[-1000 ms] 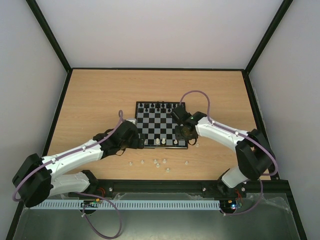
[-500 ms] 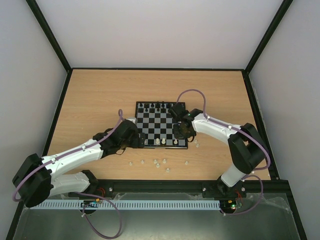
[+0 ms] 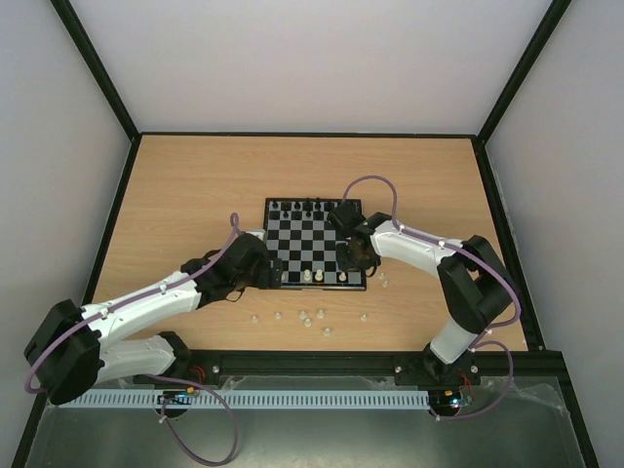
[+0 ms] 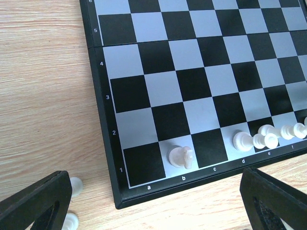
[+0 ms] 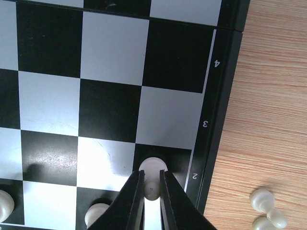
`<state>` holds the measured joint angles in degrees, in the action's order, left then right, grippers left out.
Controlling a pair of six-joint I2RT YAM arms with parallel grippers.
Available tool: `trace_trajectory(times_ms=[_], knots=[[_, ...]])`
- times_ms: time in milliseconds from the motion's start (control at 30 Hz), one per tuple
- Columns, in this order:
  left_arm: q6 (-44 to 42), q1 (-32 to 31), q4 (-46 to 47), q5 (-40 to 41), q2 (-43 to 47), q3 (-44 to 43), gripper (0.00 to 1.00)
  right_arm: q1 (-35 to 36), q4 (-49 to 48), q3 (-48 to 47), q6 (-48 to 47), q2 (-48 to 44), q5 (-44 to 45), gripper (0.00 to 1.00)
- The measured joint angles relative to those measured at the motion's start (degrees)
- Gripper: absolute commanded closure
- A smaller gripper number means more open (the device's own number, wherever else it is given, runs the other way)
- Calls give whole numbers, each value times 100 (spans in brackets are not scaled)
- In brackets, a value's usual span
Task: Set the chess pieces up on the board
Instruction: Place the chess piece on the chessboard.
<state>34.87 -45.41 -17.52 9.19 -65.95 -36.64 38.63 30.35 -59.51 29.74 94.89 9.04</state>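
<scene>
The board [image 3: 302, 240] lies flat mid-table, with black chess pieces [image 3: 307, 206] along its far row and a few white ones [image 3: 325, 277] on its near row. My right gripper [image 5: 152, 185] is shut on the head of a white pawn [image 5: 153, 166], which stands on the dark square in row 2 by the board's right edge. In the top view that gripper [image 3: 357, 261] is over the board's near right corner. My left gripper [image 4: 153, 194] hangs open over the near left corner, holding nothing, close to a white knight [image 4: 181, 157] on b1.
Several loose white pieces [image 3: 304, 317] lie on the wood in front of the board. Two of them [image 4: 73, 188] sit by my left finger, and others [image 5: 265, 205] lie right of the board's edge. More white pieces [image 4: 263, 137] stand along row 1.
The right arm's elbow has folded in toward the board while its gripper stayed over the near right corner with the pawn. The left arm has not moved.
</scene>
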Motion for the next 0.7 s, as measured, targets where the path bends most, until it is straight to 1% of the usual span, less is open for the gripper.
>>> trace_trajectory(times_ms=[133,300,700], knots=[[0,7,-2,0,0,0,1,0,-22,0,0,26,7,86],[0,7,-4,0,0,0,1,0,-26,0,-20,28,13,82],[0,7,-15,0,2,0,1,-22,-24,0,-20,28,63,82]])
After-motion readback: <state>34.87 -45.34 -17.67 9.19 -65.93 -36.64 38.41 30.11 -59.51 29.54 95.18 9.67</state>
